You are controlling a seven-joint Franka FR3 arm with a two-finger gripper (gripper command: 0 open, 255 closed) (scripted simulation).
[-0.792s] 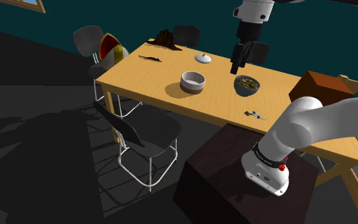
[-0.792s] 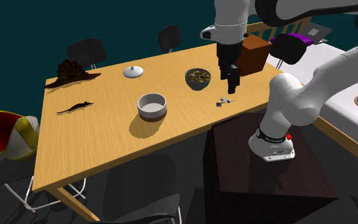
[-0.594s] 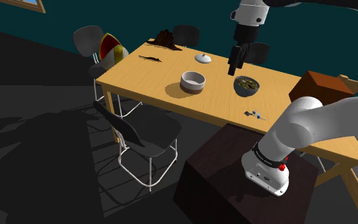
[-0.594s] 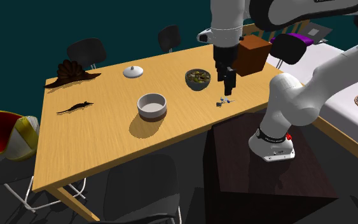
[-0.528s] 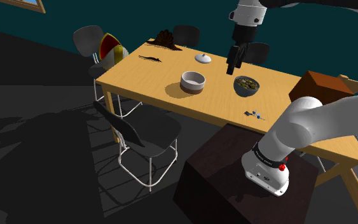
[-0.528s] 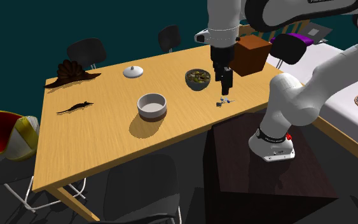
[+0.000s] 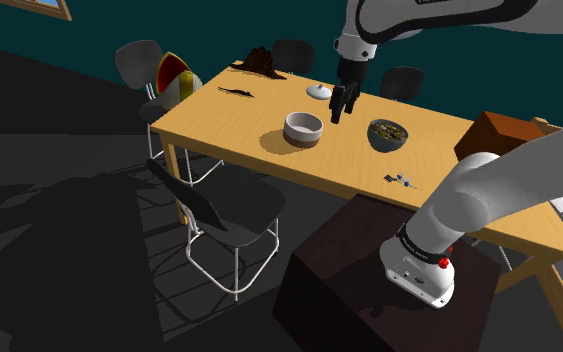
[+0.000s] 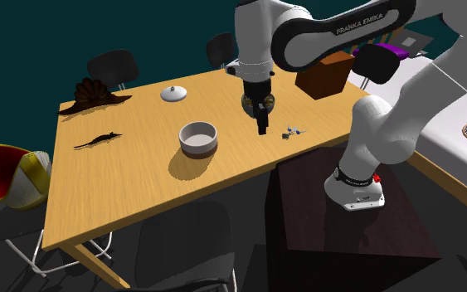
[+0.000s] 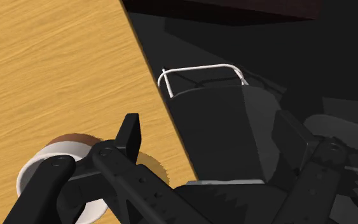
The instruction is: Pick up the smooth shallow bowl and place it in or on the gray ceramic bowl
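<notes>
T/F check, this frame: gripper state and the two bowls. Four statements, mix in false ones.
1. The gripper is open and empty. True.
2. The white bowl sits inside the dark bowl. False: they stand apart on the table.
3. The dark bowl holds something greenish. True.
4. The gripper touches the white bowl. False: it hangs above the table, between the two bowls in the shoulder view.

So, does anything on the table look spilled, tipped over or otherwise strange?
Nothing is spilled. The white bowl and the dark filled bowl stand upright. The small white lid looks normal too: domed, with a knob on top, rim down.
</notes>
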